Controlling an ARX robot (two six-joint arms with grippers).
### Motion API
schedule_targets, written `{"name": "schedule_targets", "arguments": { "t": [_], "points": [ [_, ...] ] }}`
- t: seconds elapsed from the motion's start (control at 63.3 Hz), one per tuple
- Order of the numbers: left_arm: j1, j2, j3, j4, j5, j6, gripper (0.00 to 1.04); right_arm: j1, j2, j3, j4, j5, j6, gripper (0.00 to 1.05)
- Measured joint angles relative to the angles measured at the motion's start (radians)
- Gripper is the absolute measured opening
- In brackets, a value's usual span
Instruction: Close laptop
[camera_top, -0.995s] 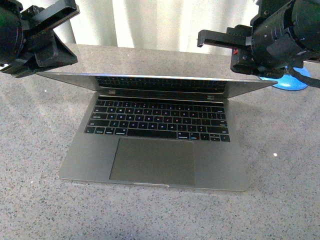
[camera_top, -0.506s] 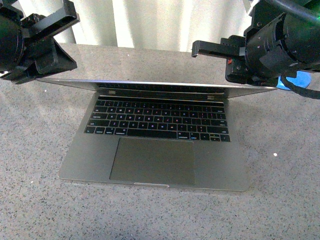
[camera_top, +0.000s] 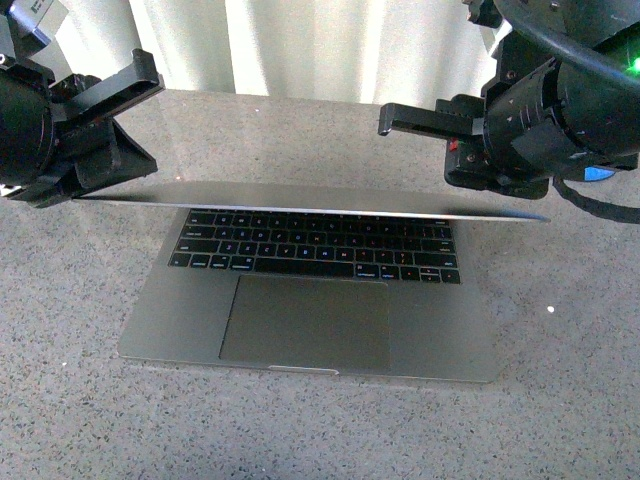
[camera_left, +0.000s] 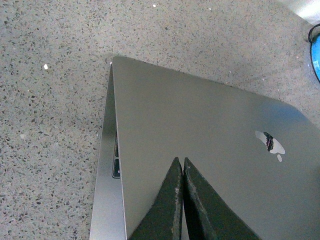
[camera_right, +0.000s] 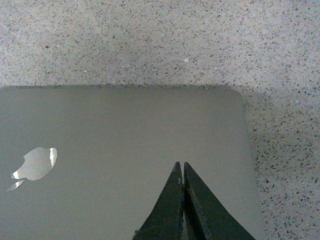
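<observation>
Looking across the counter (camera_top: 80, 400), we find the laptop (camera_top: 312, 282) lying square before us in the middle of it. It is a slim grey metal machine. Its base sits flat on the speckled grey stone, and its lid (camera_top: 300, 197) is tipped far down over the keys, so from the front the lid shows almost edge-on as a thin grey band. Below that edge the black keyboard (camera_top: 315, 250) shows its nearer rows. Nearer to us lies the wide trackpad (camera_top: 305, 322), the same grey as the palm rest. The screen is hidden from us at this angle.

On the lid's back sits a pale, shiny apple-shaped logo (camera_right: 34, 164), the only mark we can make out. The key legends are too small to read.

The left claw (camera_left: 180, 167) is clenched, its two black fingers pressed together with nothing between them. It lies over the lid's back toward the left corner. The right claw (camera_right: 181, 171) is clenched likewise and empty, over the lid's back toward the right corner. We cannot tell whether the tips actually touch the metal.

Behind the right arm a round blue thing (camera_top: 600, 174) peeps out on the counter. We cannot tell what it is or whether it holds anything.
</observation>
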Motion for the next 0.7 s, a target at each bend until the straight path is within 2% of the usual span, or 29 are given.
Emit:
{"name": "schedule_targets", "arguments": {
  "t": [0.695],
  "points": [
    [-0.01, 0.033, -0.051, 0.051, 0.003, -0.026, 0.04, 0.019, 0.024, -0.06, 0.042, -0.012, 0.052, 0.01]
  ]
}}
